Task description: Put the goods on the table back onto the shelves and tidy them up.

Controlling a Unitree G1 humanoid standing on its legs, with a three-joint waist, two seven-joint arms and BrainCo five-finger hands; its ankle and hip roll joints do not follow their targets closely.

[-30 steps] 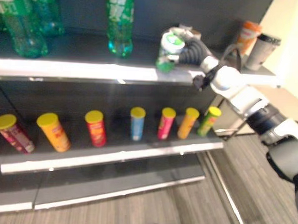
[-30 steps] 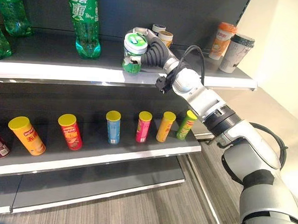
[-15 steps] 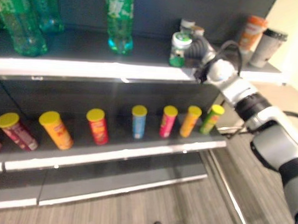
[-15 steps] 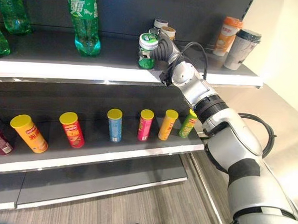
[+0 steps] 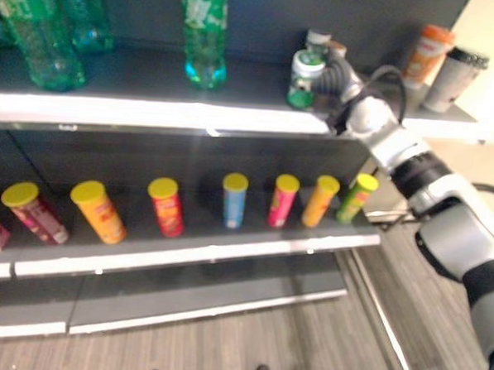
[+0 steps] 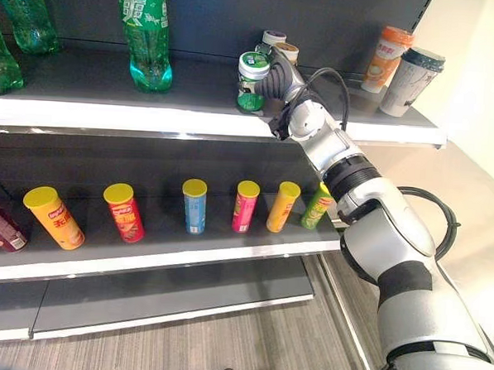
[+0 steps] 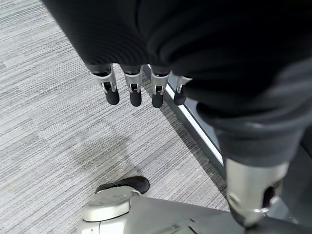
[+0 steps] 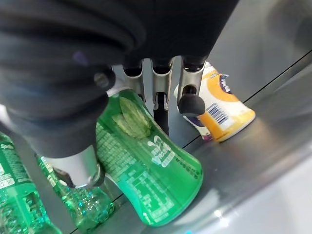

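While curled round the green jar [image 6: 252,82], right hand [image 6: 275,77] fingers pinch its sides | jar: white lid, upright, top shelf [image 6: 193,116], 9 o'clock of two cups [image 6: 279,51] | left hand [image 7: 146,73] fingers straight, relaxed

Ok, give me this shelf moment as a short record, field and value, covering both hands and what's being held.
right hand: shut on the green jar
green jar: white lid, upright on the top shelf, still gripped
left hand: open, hanging over the floor
behind jar: two small cups by the back wall
middle shelf: row of yellow-lidded canisters
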